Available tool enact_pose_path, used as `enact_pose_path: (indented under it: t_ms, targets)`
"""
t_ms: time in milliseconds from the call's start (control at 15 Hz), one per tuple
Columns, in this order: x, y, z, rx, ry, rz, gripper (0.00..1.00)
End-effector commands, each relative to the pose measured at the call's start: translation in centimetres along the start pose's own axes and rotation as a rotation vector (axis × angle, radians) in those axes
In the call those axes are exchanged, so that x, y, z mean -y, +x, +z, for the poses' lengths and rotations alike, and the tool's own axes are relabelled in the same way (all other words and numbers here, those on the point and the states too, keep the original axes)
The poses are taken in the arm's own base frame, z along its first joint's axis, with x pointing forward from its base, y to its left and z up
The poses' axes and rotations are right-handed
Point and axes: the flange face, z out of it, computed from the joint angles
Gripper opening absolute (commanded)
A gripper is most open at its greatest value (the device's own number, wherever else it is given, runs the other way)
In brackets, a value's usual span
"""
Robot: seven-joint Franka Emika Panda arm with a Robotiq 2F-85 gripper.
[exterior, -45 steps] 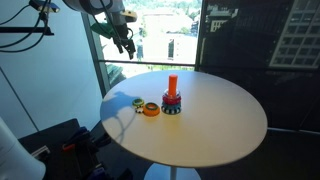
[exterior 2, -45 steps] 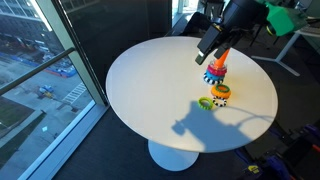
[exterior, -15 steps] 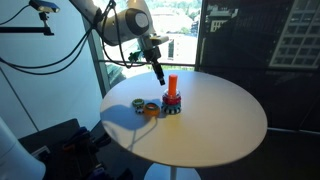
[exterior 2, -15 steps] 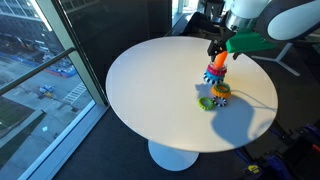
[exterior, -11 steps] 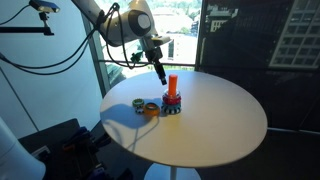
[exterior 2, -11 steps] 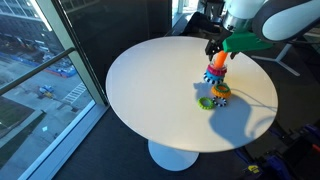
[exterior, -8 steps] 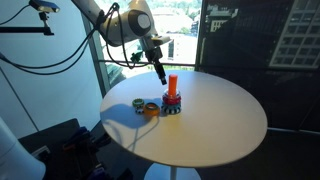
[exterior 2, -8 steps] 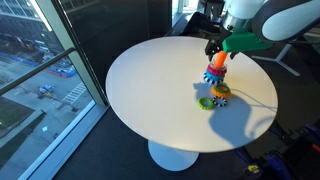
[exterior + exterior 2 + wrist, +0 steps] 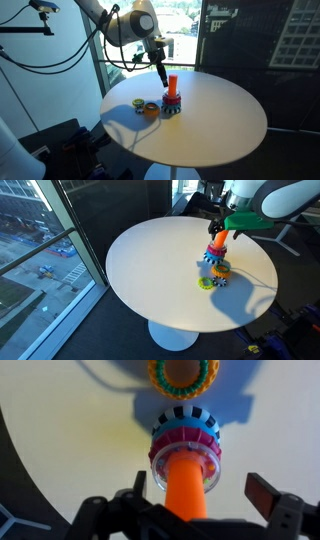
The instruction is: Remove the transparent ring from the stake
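- Hand [image 9: 159,74]: the end of the Franka arm [image 9: 125,25]. It hangs over the round white tabletop [image 9: 225,125], close beside the upper end of the stake [image 9: 172,86].
- Hand state: in the wrist view the two fingers [image 9: 266,494] are spread wide apart, one on either side of the stake, and pinch nothing. Neither finger is seen to touch the peg.
- Stake: a short orange-red peg standing upright near the middle of the tabletop, with coloured rings stacked around its foot. In the wrist view it runs up between the fingers from the lower edge.
- Transparent ring [image 9: 156,472]: it is on the stake, lying flat on top of the stack. It shows only as a faint greyish-white glassy rim around the peg in the wrist view. In both exterior views it is too small to make out.
- Pink ring [image 9: 185,442] and black-and-white striped ring [image 9: 185,417]: both lie in the same stack beneath the clear rim, the striped one lower.
- Orange ring [image 9: 151,109]: flat on the tabletop, just beside the stake's base and apart from the stack.
- Yellow-green ring [image 9: 137,103]: flat on the tabletop beyond the orange ring, nearer the tabletop's edge.
- Shadow [image 9: 240,288]: cast by the arm across the tabletop near the rings.
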Motion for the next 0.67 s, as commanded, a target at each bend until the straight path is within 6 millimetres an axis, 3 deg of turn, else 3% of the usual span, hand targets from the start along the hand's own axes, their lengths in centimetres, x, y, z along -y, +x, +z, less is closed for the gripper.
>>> enact_pose_path:
  t_ms: [0,600]
  targets:
    - [0.0,0.8,0.5,0.026,0.029,0.042,1.00]
    - [0.1,1.5,2.4,0.028,0.028,0.097,1.00]
